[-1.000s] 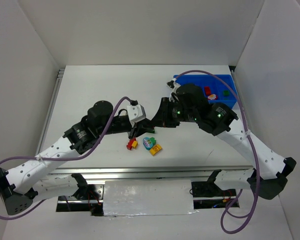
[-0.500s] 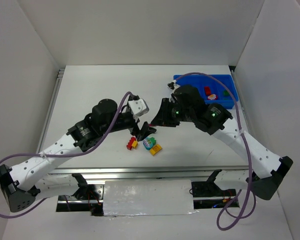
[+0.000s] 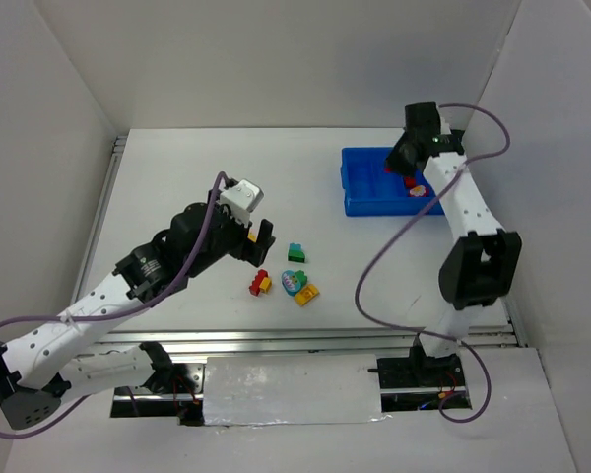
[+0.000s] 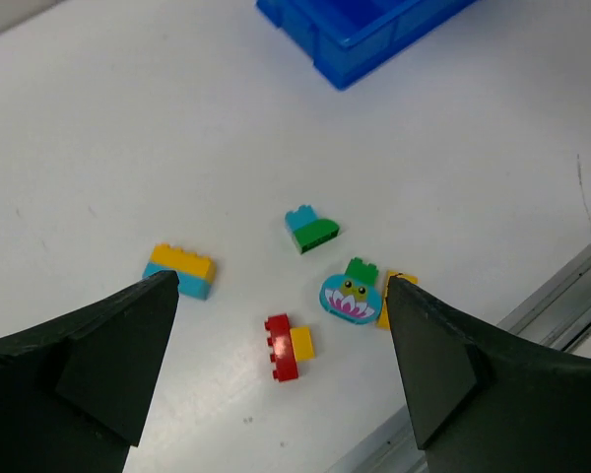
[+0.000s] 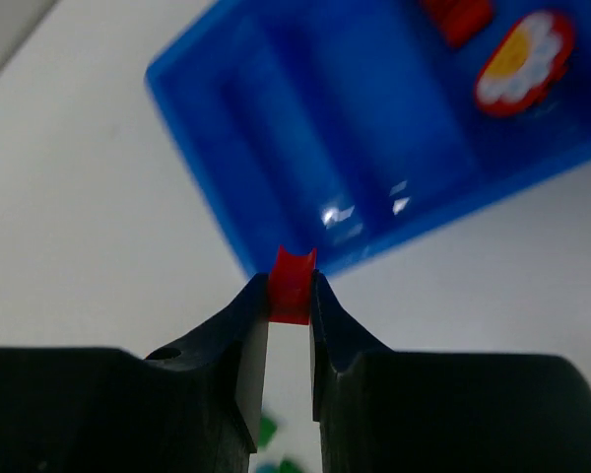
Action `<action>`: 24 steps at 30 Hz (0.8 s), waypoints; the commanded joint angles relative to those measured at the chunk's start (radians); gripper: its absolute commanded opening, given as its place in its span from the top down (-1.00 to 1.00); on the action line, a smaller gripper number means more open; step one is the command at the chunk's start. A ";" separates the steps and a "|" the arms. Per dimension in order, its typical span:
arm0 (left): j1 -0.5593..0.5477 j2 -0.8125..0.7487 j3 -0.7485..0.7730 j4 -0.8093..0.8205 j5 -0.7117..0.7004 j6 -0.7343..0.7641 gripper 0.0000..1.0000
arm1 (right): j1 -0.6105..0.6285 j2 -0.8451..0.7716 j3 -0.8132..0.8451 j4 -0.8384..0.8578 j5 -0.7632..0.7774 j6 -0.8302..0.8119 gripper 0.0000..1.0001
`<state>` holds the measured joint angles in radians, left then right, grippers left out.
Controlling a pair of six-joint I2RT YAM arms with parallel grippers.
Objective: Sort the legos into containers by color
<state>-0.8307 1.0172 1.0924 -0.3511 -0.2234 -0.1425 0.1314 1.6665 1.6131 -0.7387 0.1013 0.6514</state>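
Red lego [image 5: 292,285] held in jaws; other legos [image 4: 311,231] scattered near tray [image 3: 369,205].

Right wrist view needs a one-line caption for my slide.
Right end effector pinches a red lego, blue tray beyond it.

Tray [image 3: 364,189] at the table's [image 3: 177,168] far right, loose bricks [image 3: 296,282] nearer, to its left.
Other bricks [image 5: 517,61] lie inside the tray.

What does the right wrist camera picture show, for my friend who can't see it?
The right gripper pinches a small red lego between its two black fingers. Behind it, blurry, a blue tray sits on the white table, with a red piece and a white-and-yellow piece inside.
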 commanded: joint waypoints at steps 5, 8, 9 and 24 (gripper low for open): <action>0.013 -0.109 -0.003 -0.195 -0.156 -0.196 -0.99 | -0.202 0.326 0.404 -0.136 0.136 -0.019 1.00; 0.018 -0.173 -0.048 -0.245 -0.171 -0.277 -0.99 | -0.245 0.432 0.504 -0.171 0.114 -0.036 0.91; 0.018 -0.181 -0.057 -0.267 -0.177 -0.293 -0.99 | -0.249 0.450 0.524 -0.182 0.104 -0.042 0.86; 0.019 -0.129 -0.029 -0.351 -0.240 -0.407 -0.99 | -0.260 0.484 0.570 -0.189 0.006 -0.101 -0.56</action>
<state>-0.8143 0.8516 1.0111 -0.7006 -0.4332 -0.5060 -0.1333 2.1632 2.1311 -0.9066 0.1196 0.5697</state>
